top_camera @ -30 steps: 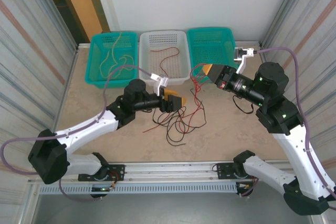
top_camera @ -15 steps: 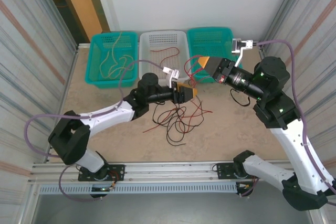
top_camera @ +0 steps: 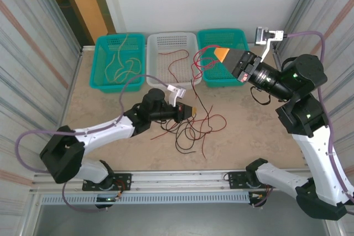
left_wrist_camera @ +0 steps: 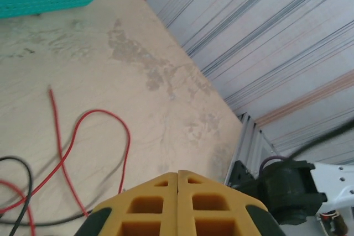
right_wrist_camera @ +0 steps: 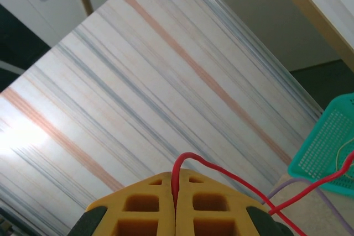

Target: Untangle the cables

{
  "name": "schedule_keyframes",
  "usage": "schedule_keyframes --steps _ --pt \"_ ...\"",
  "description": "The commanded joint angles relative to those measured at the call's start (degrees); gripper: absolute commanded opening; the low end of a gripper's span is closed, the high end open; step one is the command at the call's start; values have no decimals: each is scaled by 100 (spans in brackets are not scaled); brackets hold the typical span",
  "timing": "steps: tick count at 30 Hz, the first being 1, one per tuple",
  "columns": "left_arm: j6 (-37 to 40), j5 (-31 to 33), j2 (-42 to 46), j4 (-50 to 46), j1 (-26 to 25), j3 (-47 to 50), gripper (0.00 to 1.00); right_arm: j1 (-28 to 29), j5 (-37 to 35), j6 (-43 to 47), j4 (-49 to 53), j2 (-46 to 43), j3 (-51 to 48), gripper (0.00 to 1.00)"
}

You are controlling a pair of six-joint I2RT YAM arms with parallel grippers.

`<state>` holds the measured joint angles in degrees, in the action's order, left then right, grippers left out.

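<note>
The right gripper [top_camera: 220,54] hangs raised at 1 o'clock from the tangle of red and black cables [top_camera: 187,128] on the table [top_camera: 110,109]. Its fingers are clamped on a red cable [right_wrist_camera: 185,155] that trails down toward that heap. The left gripper [top_camera: 191,110] sits at the tangle's 12 o'clock edge, pads pressed together, and farther out at 10 to 11 o'clock tan cables [top_camera: 119,64] lie in the left teal basket [top_camera: 113,40].

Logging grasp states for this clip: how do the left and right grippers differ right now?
The right gripper pinches a red cable; the left gripper shows nothing in its grip. The right gripper is raised by the right teal basket; the left sits low at the tangle on the table. Both are shut.
</note>
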<state>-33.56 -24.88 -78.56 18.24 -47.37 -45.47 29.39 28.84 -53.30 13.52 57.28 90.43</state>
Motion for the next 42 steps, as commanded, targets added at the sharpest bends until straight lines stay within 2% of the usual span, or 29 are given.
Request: schedule_keyframes --steps 1,4,5,7,8,9,10,13,17,22,26,30,32,34,35,38,42 --pt "327 288 277 -532 82 232 0 -98 208 241 -67 150 503 6" --pt "441 320 786 -993 238 105 0 -150 179 297 151 270 692 6" --pt "578 431 1029 -1265 283 -43 5 -152 156 323 232 283 699 5" --pt "1133 759 1607 -1962 326 -545 44 -161 134 355 403 322 629 5" --pt "1439 892 1808 -2233 334 -829 57 -161 149 364 455 344 581 5" --pt "1744 1051 1968 -2507 334 -1165 65 -161 174 373 509 361 513 5" --pt "1960 1141 2055 -2716 369 -1537 68 -161 218 365 517 356 407 5" --pt "2204 891 1983 -2976 537 -2422 68 -164 282 347 499 300 56 5" --pt "2278 305 1607 -2826 588 -3190 66 -118 343 270 476 196 -400 5" --pt "2395 57 1088 -2756 664 -3570 63 57 363 245 491 78 -764 6" --pt "2163 -585 693 -2529 808 -3668 62 243 346 267 453 66 -932 7" --pt "2187 -746 415 -2609 849 -3808 54 387 330 319 376 108 -971 8" --pt "2138 -744 395 -2539 899 -3751 41 414 328 345 363 126 -966 8" --pt "2055 -799 403 -2459 964 -3680 36 418 318 364 362 142 -981 9" --pt "1998 -921 406 -2414 1012 -3647 38 417 319 373 354 126 -1000 9" --pt "1890 -1387 444 -2338 1138 -3561 51 419 289 382 329 124 -1069 9" --pt "1602 -1663 851 -1893 1480 -3084 54 418 272 382 338 140 -1098 10"
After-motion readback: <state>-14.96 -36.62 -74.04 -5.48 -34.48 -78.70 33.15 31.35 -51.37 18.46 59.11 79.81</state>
